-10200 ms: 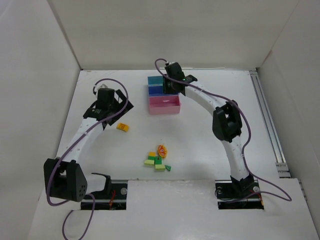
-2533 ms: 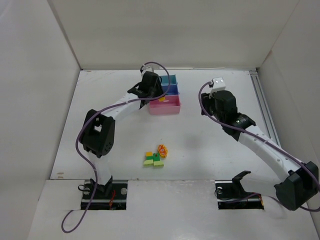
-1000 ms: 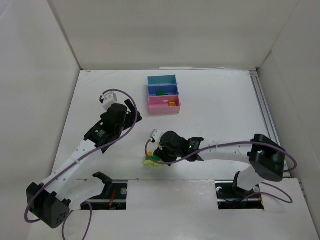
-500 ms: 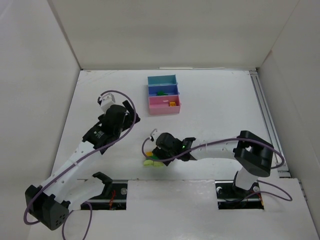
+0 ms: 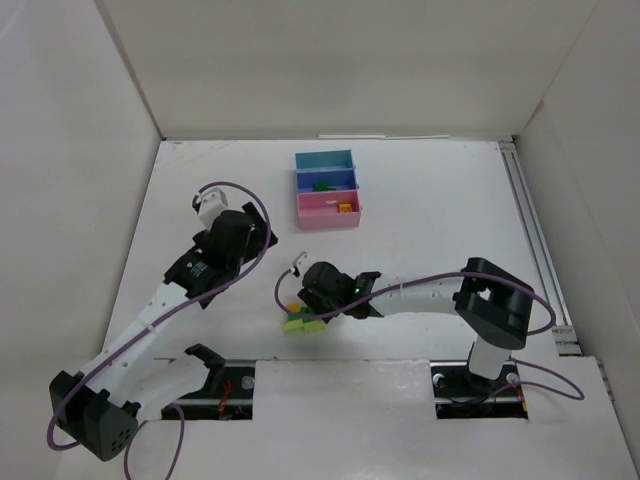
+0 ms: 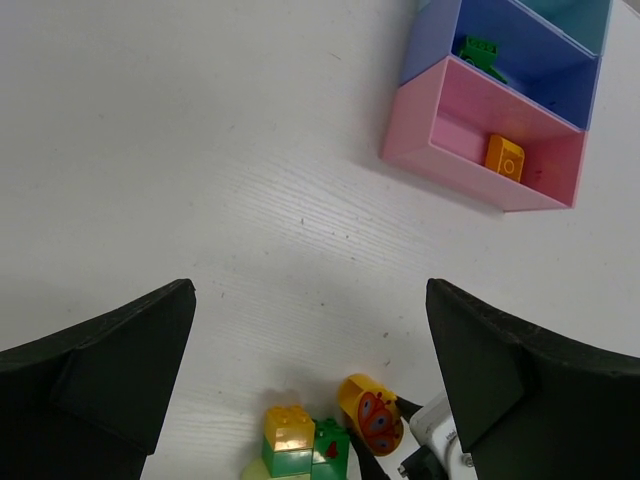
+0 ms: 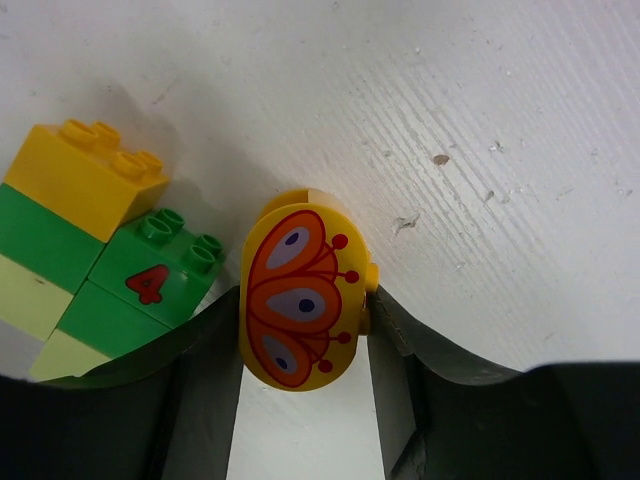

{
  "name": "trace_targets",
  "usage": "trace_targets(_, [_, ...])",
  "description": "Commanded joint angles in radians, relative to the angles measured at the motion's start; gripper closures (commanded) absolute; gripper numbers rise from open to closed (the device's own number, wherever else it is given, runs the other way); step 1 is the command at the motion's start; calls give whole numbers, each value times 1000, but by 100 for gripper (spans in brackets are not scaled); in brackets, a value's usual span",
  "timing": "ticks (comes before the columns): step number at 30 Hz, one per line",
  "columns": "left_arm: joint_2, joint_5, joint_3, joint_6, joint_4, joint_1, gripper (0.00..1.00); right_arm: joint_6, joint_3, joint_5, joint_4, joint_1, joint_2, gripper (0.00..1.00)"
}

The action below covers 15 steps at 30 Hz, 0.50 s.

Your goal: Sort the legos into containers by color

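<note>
at the near centre of the white, wood-grained table [image 7: 470, 90], the right gripper [image 7: 305, 300] had its two dark fingers pressed against opposite sides of a rounded yellow brick [image 7: 300, 250] – a glossy plastic piece with an orange butterfly print on its flat face. just left of it stood a dark green brick [image 7: 150, 270] with round studs and a red "4", above a light green brick [image 7: 95, 310]. beside these stood a stack: a yellow studded brick [image 7: 88, 165] over green and pale green layers.

the left gripper [image 6: 310, 290] hung above the table with its black fingers spread wide, nothing between them.

farther back, three smooth rectangular trays were joined in a row – teal tray [image 5: 323, 159], blue tray [image 6: 430, 50], pink tray [image 6: 440, 170]. a dark green piece [image 6: 483, 50] lay in the blue tray; a square orange brick [image 6: 504, 157] lay in the pink tray.
</note>
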Motion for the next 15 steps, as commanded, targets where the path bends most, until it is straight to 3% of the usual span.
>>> trace_targets(1, [-25, -29, 40, -14, -2, 3, 1, 29, 27, 52, 1, 5, -43, 70])
trace_targets(6, [23, -2, 40, -2, 54, 12, 1, 0, 70, 61, -19, -30, -96, 74])
trace_targets(9, [82, 46, 54, 21, 64, 75, 1, -51, 131, 15, -32, -127, -121, 79])
trace_targets(13, [147, 55, 94, 55, 95, 104, 1, -187, 205, -80, 5, -255, -152, 82])
trace_targets(15, [167, 66, 121, 64, 118, 114, 1, -323, 280, -136, 5, -312, -123, 79])
